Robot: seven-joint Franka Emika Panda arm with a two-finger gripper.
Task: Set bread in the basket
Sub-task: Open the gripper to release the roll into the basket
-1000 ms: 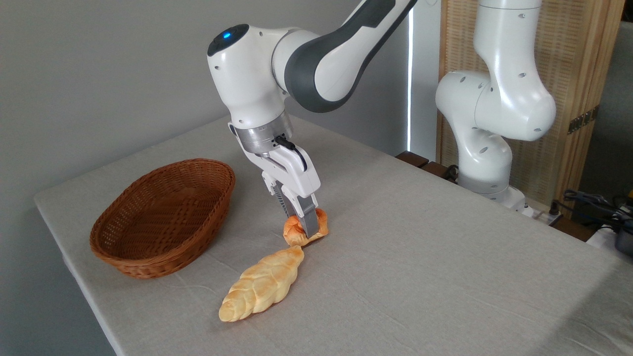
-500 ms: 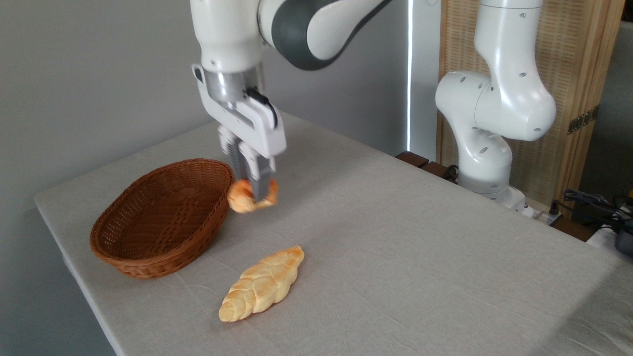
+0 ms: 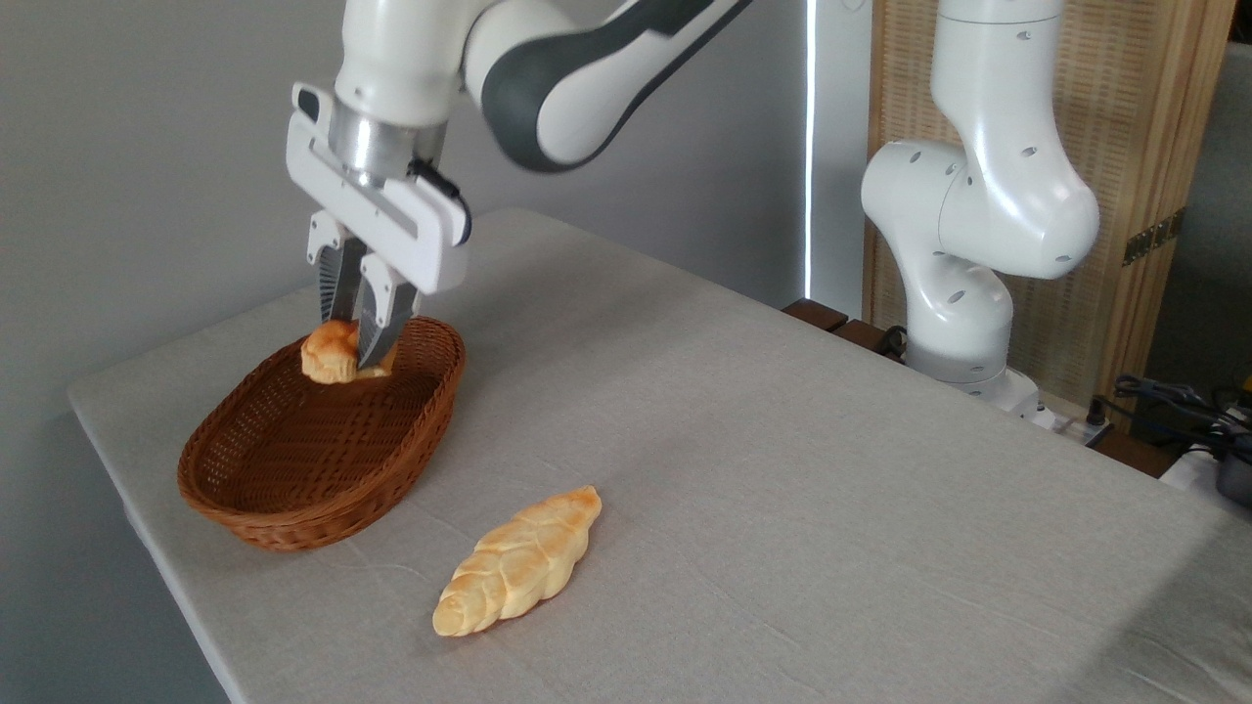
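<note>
Moved since half a second ago: the gripper and the bread clamped in it, carried leftward from just right of the basket to a place above its middle. Nothing else is shifted.

Basket: oval wicker, set on the table at the left; nothing is seen lying in it.

Bread: held between the narrowly closed fingers, suspended over the middle of the basket, clear of the weave as far as can be judged.

Loaf: braided, pale golden, lying on the table right of the basket and nearer the camera, untouched.

Risks, as judged:
- Release so high over the basket; the bread could be bounced or rolled off the sloping side onto the table.
- Descent too low; the rim could be struck by the fingers and the light basket pushed or tipped.
- Bread stuck to one finger on opening, then dragged out as the gripper is withdrawn.
</note>
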